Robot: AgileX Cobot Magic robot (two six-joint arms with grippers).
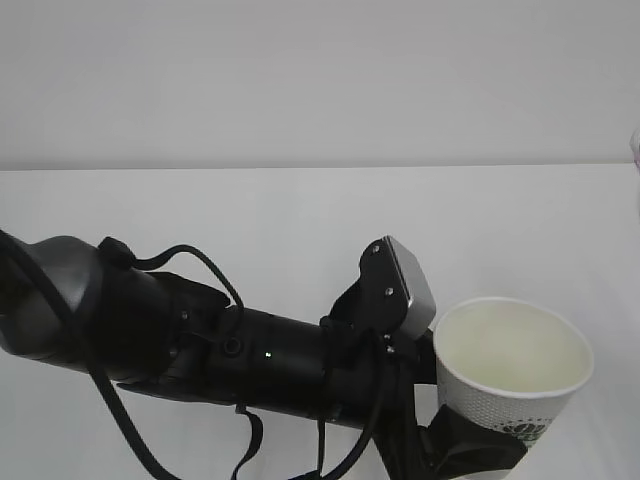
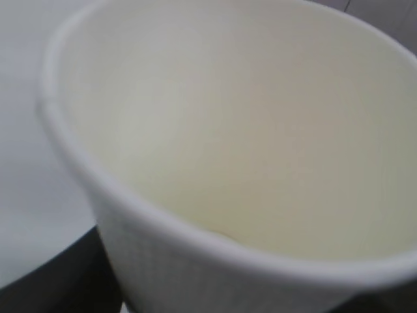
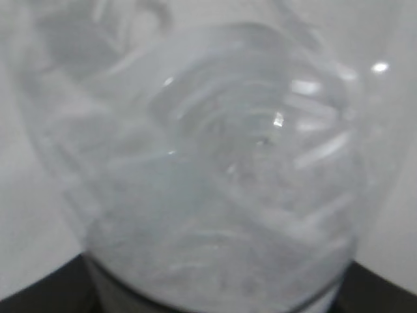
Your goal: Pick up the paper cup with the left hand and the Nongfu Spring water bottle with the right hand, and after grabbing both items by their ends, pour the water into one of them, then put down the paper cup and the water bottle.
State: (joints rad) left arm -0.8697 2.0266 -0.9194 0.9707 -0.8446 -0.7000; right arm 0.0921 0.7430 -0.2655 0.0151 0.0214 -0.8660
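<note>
Grip: our left gripper point(image 1: 470, 445) clamps the small white tapered paper cup point(image 1: 512, 375) low, mouth up to receive | right gripper holds the clear plastic water bottle point(image 3: 215, 176) just ahead.

The white cup point(image 1: 512, 372) is upright at lower right, mouth open, cream inside, a dark logo low on its wall, its lower part between black fingers point(image 1: 470, 445). The clear ribbed bottle point(image 3: 221, 182) fills the right wrist view, blurred, dark fingers at its lower edge.
</note>
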